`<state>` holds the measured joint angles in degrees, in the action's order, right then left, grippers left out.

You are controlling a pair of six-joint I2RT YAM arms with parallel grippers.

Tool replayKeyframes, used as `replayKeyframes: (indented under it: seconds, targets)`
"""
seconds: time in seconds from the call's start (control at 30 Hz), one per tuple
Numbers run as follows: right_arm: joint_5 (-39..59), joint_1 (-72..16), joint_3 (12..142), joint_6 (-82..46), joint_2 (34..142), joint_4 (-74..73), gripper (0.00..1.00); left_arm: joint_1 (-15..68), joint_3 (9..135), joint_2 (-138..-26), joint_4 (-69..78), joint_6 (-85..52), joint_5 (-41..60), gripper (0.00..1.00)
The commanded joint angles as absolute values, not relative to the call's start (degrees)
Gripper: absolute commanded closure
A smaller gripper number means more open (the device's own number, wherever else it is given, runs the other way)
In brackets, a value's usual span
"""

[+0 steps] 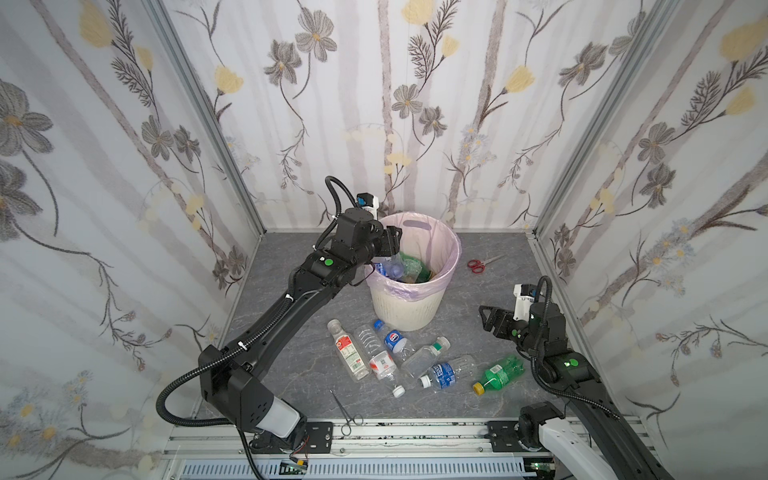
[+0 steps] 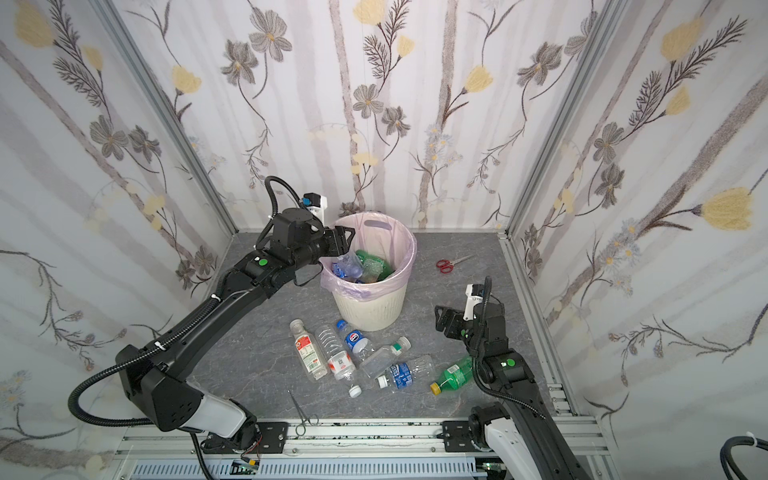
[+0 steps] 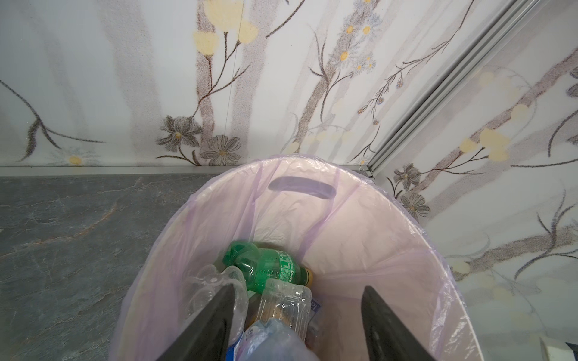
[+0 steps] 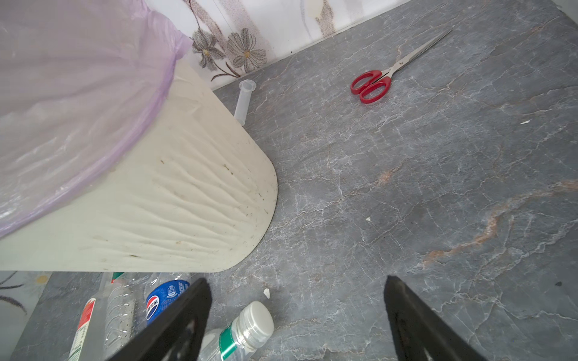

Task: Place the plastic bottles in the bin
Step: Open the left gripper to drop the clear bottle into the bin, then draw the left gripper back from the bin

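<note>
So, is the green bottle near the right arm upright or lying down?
Lying down. In both top views the green bottle rests on its side on the table, yellow cap level with its body.

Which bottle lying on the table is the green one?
The green plastic bottle with the yellow cap, farthest right; the others there are clear.

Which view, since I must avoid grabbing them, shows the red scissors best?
The right wrist view: the scissors lie large, blades closed. Both top views show them small, right of the bin; the left wrist view misses them.
</note>
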<state>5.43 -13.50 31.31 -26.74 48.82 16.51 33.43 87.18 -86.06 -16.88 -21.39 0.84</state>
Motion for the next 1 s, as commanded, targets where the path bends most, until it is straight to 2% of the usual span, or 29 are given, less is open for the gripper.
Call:
replayKeyframes:
  seconds: [0.0,0.37,0.47,0.63,0.77,0.97]
  targets:
    - [3.13,-13.53,32.14,-26.89,49.13,18.83,0.13,33.39,86.54,-85.15,-14.59,-21.02,0.11,0.31]
    - [3.74,-13.62,35.02,-25.84,50.42,23.43,0.14,32.66,81.99,-78.02,-14.67,-16.76,-6.71,0.22]
    - [4.48,-13.93,35.81,-25.7,51.23,24.53,0.14,31.06,80.59,-75.8,-14.85,-16.44,-6.85,0.22]
    - [3.5,-14.31,36.39,-25.12,51.77,26.19,0.14,28.69,77.94,-72.25,-15.01,-16.41,-2.21,0.35]
    - [3.15,-14.29,36.38,-25.13,52.96,25.88,0.14,28.57,75.94,-68.05,-15.67,-13.17,7.89,0.38]
    - [3.03,-14.5,37.16,-24.96,54.96,25.23,0.15,28.59,71.59,-63.68,-18.33,-11.03,11.35,0.49]
